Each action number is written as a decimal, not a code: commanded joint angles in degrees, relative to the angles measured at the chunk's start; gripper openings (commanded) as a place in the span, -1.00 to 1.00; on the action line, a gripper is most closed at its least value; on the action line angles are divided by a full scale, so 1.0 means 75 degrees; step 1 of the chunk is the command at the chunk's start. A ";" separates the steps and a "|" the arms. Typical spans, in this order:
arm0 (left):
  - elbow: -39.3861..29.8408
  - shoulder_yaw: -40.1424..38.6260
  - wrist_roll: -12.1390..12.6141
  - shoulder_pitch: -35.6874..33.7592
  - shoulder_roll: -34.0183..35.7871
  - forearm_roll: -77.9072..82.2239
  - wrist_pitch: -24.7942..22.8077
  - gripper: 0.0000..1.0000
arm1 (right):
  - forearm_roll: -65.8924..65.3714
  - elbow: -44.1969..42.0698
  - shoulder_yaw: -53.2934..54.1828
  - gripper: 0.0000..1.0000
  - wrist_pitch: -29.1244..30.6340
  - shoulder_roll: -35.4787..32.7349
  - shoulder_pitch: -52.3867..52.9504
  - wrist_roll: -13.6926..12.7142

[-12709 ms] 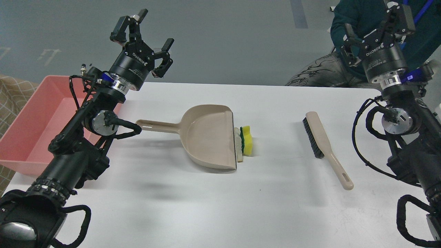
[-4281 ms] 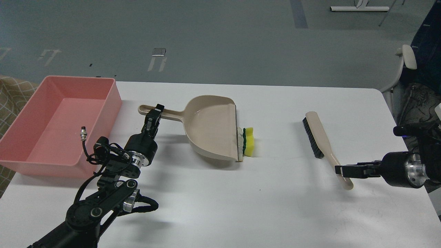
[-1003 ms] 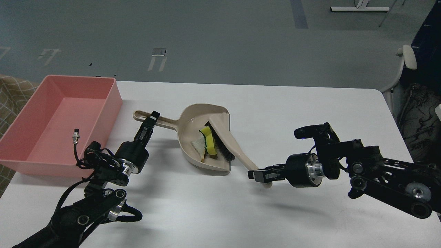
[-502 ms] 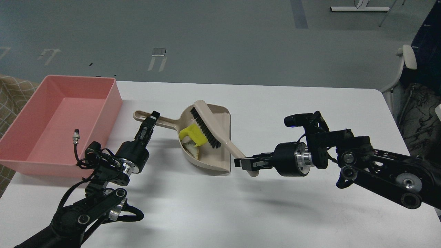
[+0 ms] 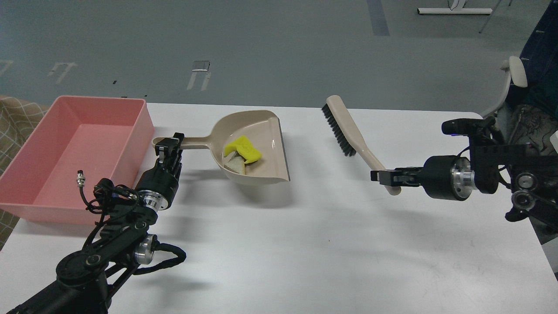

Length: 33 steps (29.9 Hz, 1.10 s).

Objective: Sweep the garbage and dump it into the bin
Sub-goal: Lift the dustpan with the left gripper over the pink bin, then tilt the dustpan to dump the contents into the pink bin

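Note:
The yellow sponge [image 5: 243, 148] and the whitish scrap [image 5: 236, 164] lie inside the beige dustpan [image 5: 266, 150]. My left gripper [image 5: 168, 146] is shut on the dustpan's handle and holds the pan lifted above the table, tilted back. My right gripper [image 5: 384, 176] is shut on the handle of the beige brush [image 5: 348, 133] and holds it raised to the right of the pan, bristles facing left. The pink bin [image 5: 69, 152] stands at the table's left edge, left of the dustpan.
The white table [image 5: 305, 244] spreads in front of both arms. A chair [image 5: 514, 87] stands off the far right corner. A patterned cloth [image 5: 13, 126] shows left of the bin.

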 commanded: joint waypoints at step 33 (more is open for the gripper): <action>0.1912 -0.1745 -0.0474 0.0781 0.5475 -0.2600 -0.2864 -1.00 | 0.0021 0.0169 0.0047 -1.00 0.0000 -0.0456 -0.0743 0.0146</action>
